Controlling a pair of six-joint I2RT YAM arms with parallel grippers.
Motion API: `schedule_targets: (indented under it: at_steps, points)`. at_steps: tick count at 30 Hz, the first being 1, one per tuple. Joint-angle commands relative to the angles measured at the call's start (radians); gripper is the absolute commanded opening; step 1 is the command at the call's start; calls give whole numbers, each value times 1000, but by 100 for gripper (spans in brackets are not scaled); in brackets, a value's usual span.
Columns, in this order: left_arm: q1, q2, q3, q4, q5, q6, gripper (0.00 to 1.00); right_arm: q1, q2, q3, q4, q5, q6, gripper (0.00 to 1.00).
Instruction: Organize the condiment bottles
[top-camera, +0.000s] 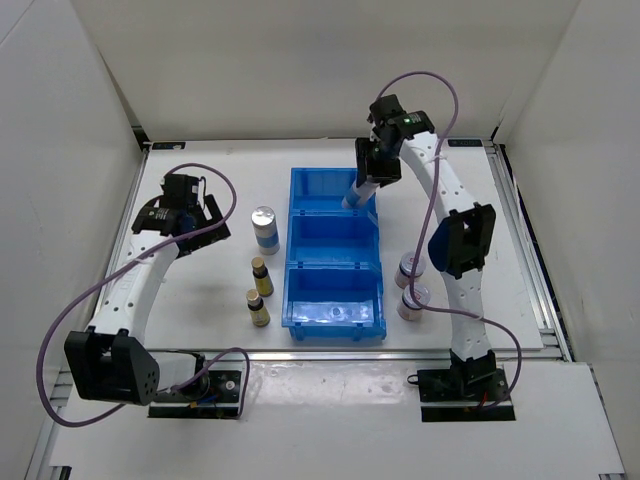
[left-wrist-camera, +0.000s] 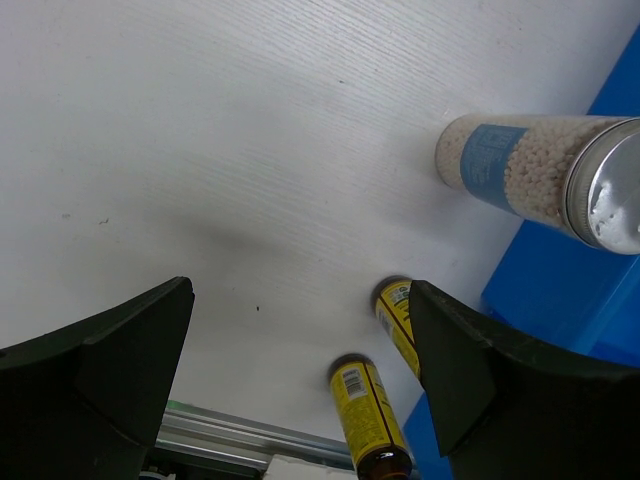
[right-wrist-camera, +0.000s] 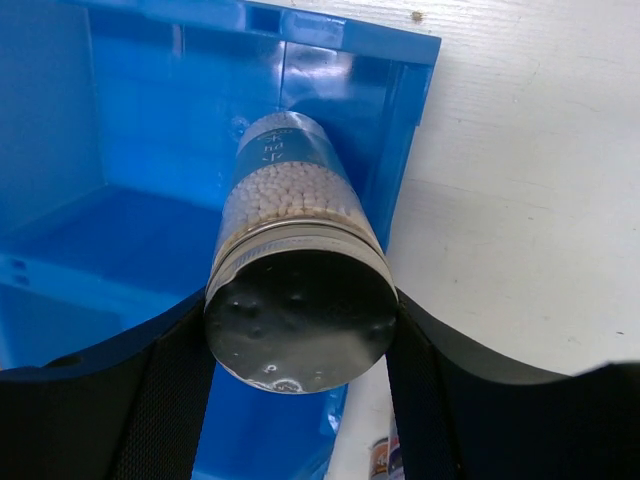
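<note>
The right claw is clamped on a tall white bottle, one finger on each side just below its silver cap. The bottle hangs tilted over the far compartment of the blue bin, close against that compartment's right wall; the pictures do not show whether its base touches the floor. The bin's middle and near compartments hold no bottles. The left claw hovers over the table to the left of the bin, its fingers wide apart with nothing between them. Near it, the second tall bottle stands upright just beside the bin's left wall, level with the middle compartment. Nearer the arm bases, the two slim yellow-brown bottles stand one behind the other, also left of the bin and apart from it. On the other side, the two squat jars sit close together just right of the near compartment. The right arm's cable crosses over them and hides part of each from above.
</note>
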Motion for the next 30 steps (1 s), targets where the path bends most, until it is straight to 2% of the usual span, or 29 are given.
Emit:
schedule_targets:
  at_steps: [1, 5, 9, 12, 16, 19, 23, 24, 26, 27, 29, 30]
  points:
    - [1, 0, 10, 19, 25, 14, 99, 21, -4, 77, 52, 12, 26, 8]
    - [1, 0, 10, 19, 25, 14, 99, 21, 14, 77, 32, 46, 35, 8]
    - [1, 0, 1, 19, 25, 14, 99, 31, 34, 77, -14, 118, 55, 15]
    - [1, 0, 1, 19, 25, 14, 99, 42, 34, 77, -38, 170, 67, 15]
    - [1, 9, 1, 19, 25, 14, 99, 42, 44, 77, -38, 180, 76, 22]
    - [1, 18, 1, 19, 25, 14, 99, 42, 53, 77, -38, 180, 76, 39]
    - [1, 18, 1, 19, 35, 14, 99, 42, 62, 87, -38, 155, 85, 45]
    - [1, 27, 1, 19, 35, 14, 99, 51, 62, 87, -38, 155, 86, 52]
    - [1, 27, 1, 19, 35, 14, 99, 51, 62, 87, -38, 155, 86, 57]
    - [1, 27, 1, 19, 35, 14, 99, 51, 62, 99, -38, 144, 86, 69]
    - [1, 27, 1, 19, 47, 23, 99, 51, 62, 99, -38, 135, 98, 82]
    - [1, 27, 1, 19, 56, 34, 99, 51, 62, 108, -38, 126, 98, 94]
